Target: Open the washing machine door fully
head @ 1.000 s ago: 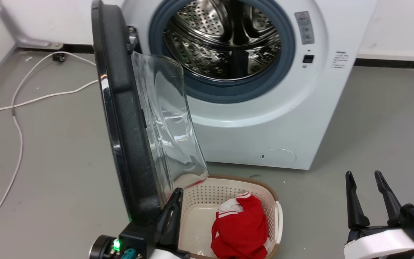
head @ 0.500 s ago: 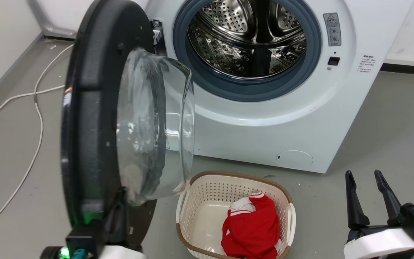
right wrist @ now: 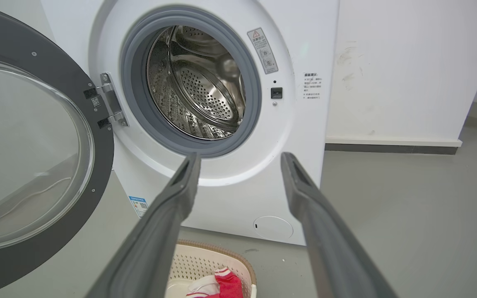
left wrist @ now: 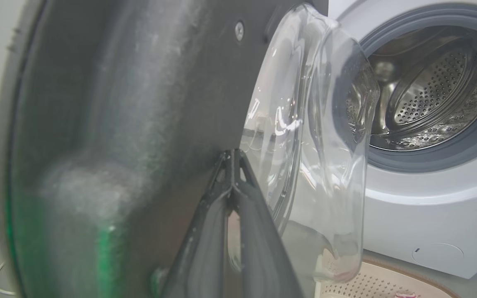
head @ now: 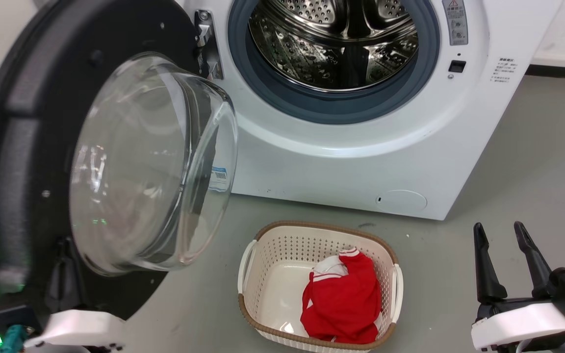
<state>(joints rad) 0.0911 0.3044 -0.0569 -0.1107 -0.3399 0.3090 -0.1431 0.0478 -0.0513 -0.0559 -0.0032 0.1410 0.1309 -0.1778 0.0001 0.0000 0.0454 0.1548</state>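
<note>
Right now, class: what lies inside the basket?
A red-and-white garment lies in the basket, toward its right side; the left floor is bare. Anything under the garment is covered.

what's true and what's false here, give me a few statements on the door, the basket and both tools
1. The washing machine door is shut over the steel drum. False: it stands open and the drum is exposed.
2. The right tool is open and holds nothing. True.
3. The basket is empty. False: a red and white garment lies in it.
4. The door hinge sits left of the opening in the head view. True.
5. The left tool has its fingers spread wide. False: their tips meet, close to the door's inner face.
</note>
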